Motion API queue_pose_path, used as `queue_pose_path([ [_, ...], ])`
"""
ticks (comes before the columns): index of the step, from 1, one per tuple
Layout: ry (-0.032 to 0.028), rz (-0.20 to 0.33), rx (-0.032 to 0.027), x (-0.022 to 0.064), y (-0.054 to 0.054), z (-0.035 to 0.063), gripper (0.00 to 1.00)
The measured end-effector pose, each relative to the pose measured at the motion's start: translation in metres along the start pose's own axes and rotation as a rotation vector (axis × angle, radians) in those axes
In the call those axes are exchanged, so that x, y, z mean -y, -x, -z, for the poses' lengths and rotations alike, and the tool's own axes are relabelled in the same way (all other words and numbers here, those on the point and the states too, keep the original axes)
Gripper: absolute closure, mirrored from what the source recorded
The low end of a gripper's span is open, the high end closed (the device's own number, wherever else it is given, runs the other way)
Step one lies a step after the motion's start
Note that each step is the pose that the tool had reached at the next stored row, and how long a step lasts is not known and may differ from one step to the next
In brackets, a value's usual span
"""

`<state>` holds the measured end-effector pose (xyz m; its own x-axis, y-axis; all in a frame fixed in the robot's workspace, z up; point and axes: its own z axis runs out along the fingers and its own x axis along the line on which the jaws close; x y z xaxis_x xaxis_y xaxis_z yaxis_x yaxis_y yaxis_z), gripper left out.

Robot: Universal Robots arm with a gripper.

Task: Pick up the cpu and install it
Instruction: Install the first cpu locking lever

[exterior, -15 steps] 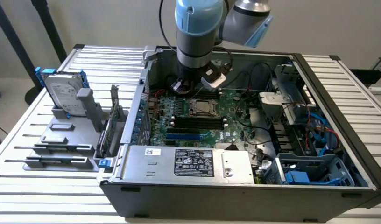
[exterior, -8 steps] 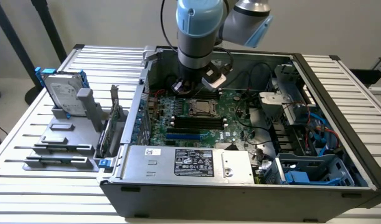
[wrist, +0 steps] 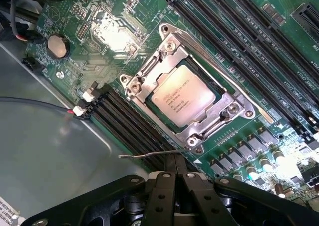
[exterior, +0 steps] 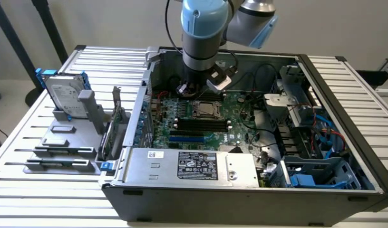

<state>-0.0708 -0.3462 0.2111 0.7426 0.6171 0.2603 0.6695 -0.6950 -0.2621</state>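
Cpu (wrist: 183, 95) lies seated flat inside the metal socket frame (wrist: 234, 109) on the green board (wrist: 219, 51), apparently already installed. Just above the frame hangs the end effector (wrist: 175, 181), pinched shut and empty, so only the frame keeps the chip in place.

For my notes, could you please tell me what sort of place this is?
Likely a computer-assembly test bench: an open grey metal computer case on a slatted white table, beside a blue-bracketed silver hard drive.
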Motion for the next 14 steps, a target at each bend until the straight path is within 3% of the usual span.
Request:
queue_pose_path([
  [6,0.0073,0.002,0.0000,-0.0008,-0.0017,-0.0039,0.89],
  [14,0.0116,0.004,-0.0022,-0.0009,-0.0038,-0.0076,0.89],
])
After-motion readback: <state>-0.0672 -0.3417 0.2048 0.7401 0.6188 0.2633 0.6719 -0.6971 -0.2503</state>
